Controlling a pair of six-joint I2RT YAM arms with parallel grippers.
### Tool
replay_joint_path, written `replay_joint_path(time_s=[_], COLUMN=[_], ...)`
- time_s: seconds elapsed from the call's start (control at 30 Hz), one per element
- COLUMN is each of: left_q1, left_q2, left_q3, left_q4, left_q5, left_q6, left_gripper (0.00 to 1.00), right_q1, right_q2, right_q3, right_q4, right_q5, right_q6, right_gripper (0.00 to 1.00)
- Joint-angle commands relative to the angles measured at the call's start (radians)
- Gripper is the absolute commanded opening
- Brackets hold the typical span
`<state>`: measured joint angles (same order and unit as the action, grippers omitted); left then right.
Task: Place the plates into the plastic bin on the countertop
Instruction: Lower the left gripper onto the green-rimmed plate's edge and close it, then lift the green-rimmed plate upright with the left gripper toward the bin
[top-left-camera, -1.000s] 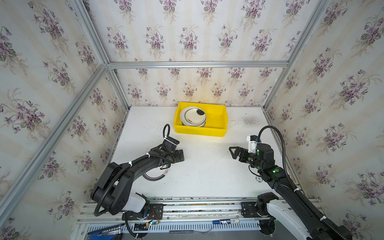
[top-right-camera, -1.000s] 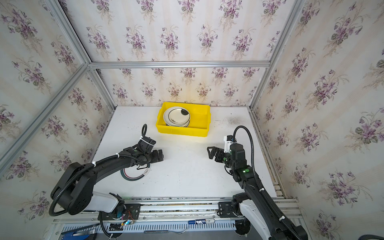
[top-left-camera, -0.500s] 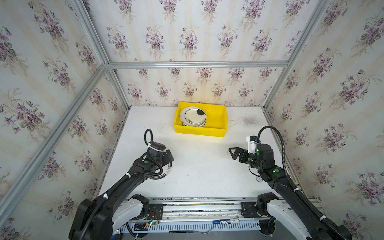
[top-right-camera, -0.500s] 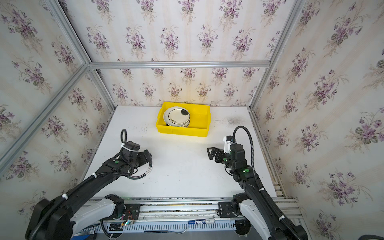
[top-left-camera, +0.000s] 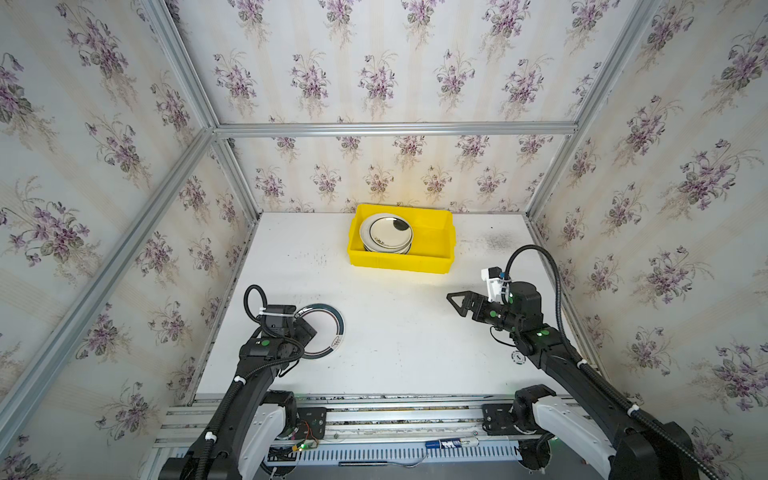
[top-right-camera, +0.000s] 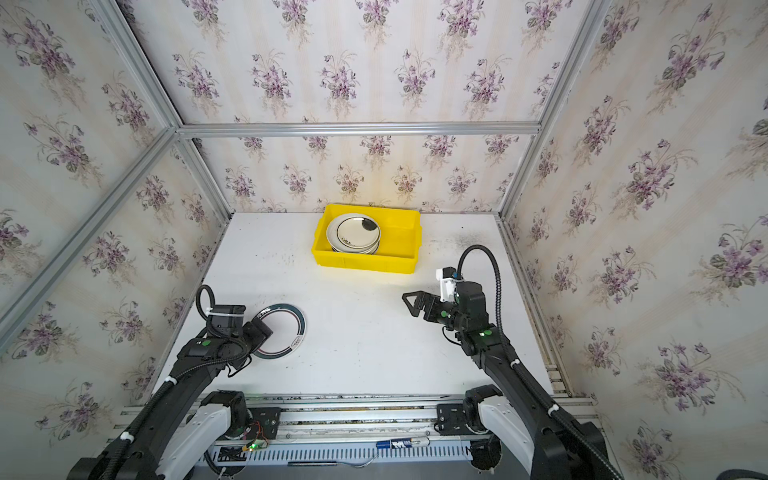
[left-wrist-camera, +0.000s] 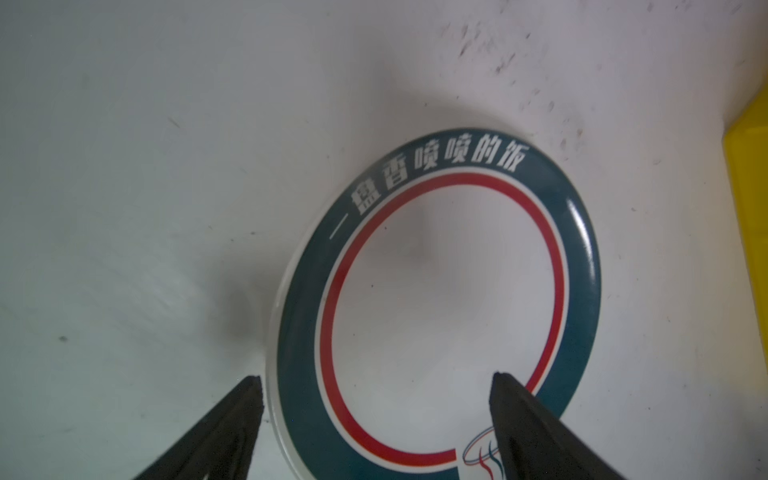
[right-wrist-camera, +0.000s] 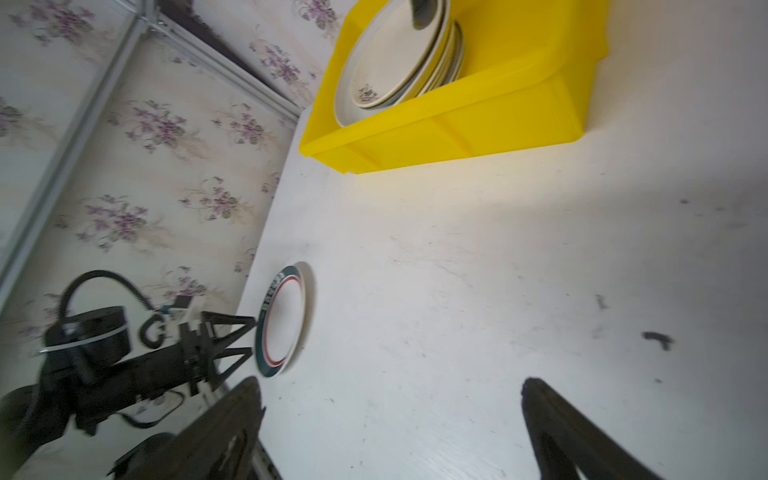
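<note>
Entry: teal-rimmed plate (left-wrist-camera: 436, 299), pick-up step — left arm.
Plate lies flat on the countertop (top-left-camera: 415, 353), front left, well apart from the plastic bin (top-left-camera: 399, 264), where a stack of plates (top-left-camera: 386, 232) already sits at the left end. Left gripper (left-wrist-camera: 374, 376): jaws parted, straddling the plate's near rim, nothing clamped. Right gripper (top-left-camera: 455, 305): spread wide, empty, over bare countertop. Next, by judgement — pinch the rim firmly, lift clear, carry to the bin; the shallow glazed rim may slip.

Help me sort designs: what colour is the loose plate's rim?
Plate rim dark teal; left wrist view.
</note>
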<state>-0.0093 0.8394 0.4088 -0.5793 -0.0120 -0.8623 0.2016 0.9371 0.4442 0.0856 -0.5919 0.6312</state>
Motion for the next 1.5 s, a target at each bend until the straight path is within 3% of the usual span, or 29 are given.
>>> replay_joint_path(time_s=[0.0,0.2,0.57,0.73,1.1,1.47], left_q1=[0.005,0.017,0.019,0.019,0.018,0.019], left_q2=[-0.003,-0.016,-0.028,-0.019,0.113,0.312], left_q3=[-0.028,-0.078,-0.153,-0.159,-0.104,-0.03], left_q4=[0.044,0.09,0.172,0.187,0.262,0.34], left_q5=[0.047,0.044,0.024,-0.005,-0.024,0.018], left_q6=[-0.032,-0.055,-0.078,-0.064,-0.008,0.053], left_gripper=[0.87,0.79,0.49,0.41,0.26,0.04], right_q1=[-0.001,-0.001,-0.001,-0.001,-0.001,-0.002], right_q2=[0.046,0.063,0.025,0.023,0.031,0.016], right_q3=[0.017,0.008,0.007,0.011,0.032,0.042], right_q4=[0.21,0.205,0.088,0.054,-0.003,-0.07], right_q5=[-0.21,-0.195,-0.126,-0.093,-0.043,0.021], right_q6=[0.104,0.092,0.038,0.033,0.017,0.017], right_gripper=[0.99,0.98,0.98,0.97,0.97,0.97])
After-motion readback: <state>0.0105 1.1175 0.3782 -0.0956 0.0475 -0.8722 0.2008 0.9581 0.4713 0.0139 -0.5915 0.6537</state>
